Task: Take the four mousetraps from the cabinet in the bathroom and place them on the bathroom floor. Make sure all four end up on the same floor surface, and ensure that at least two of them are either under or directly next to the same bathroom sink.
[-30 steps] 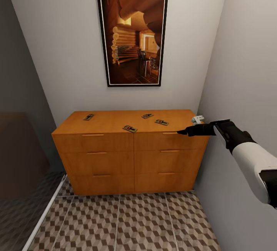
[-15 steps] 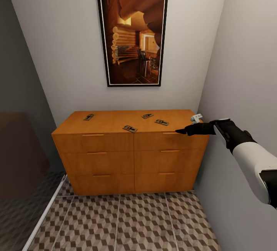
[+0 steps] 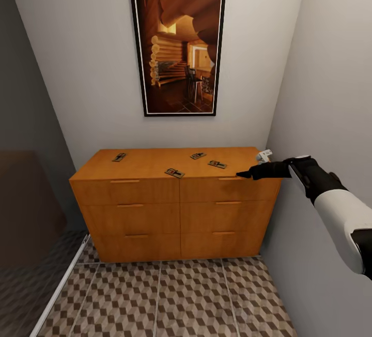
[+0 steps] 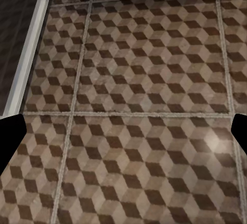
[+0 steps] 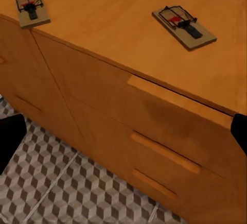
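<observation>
Mousetraps, four of them, lie on top of the cabinet [image 3: 175,202], seen from the head view: one [image 3: 119,157] near the back left corner, one [image 3: 174,172] by the front edge at the middle, one [image 3: 198,155] toward the back right of centre, and one [image 3: 217,164] further right, all apart from each other. A tall framed picture [image 3: 177,47] hangs on the wall above. The right gripper [image 3: 247,174] reaches in level over the cabinet's front right corner, its tip just beside the nearest trap but not touching it; from here I cannot tell how wide it stands. The right wrist view looks down on three traps and the bar handles [image 5: 177,100] of the drawers, with dark fingertips [image 5: 9,139] at opposite borders, spread wide and holding nothing. The left wrist view looks at the bathroom floor [image 4: 134,116], cube-patterned tiles, with its fingertips [image 4: 7,141] likewise wide apart and empty
</observation>
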Controlling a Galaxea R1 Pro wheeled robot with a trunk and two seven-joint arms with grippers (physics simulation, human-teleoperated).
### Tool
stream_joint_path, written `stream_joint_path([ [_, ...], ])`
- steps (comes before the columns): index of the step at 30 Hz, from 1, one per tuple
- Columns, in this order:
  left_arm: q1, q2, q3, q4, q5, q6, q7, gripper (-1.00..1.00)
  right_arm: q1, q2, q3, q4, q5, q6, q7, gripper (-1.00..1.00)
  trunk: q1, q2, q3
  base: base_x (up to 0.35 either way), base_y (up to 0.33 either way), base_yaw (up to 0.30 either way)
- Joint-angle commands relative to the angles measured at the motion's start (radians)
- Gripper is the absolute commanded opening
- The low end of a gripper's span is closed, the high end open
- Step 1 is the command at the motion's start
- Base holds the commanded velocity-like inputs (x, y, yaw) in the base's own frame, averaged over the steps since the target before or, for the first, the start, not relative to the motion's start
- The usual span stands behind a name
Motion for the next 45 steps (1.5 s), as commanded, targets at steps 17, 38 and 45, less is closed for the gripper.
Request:
stream_joint_path([
  [17,-0.002,0.000,0.004,0.004,-0.002,-0.006,0.000,1.00,0.000,-0.046,-0.004,-0.161,0.007,0.129,0.005,1.00,0.000,-0.001,-0.001,0.000,0.000,0.000],
  [38,-0.002,-0.001,0.004,0.004,-0.001,-0.006,0.000,1.00,-0.009,-0.046,-0.002,-0.190,0.037,0.257,-0.002,1.00,0.000,-0.001,-0.001,0.000,0.000,0.000],
  [45,-0.002,-0.001,0.004,0.005,-0.001,-0.006,0.000,1.00,-0.052,-0.047,-0.002,-0.191,0.053,0.349,-0.009,1.00,0.000,-0.001,-0.001,0.000,0.000,0.000],
])
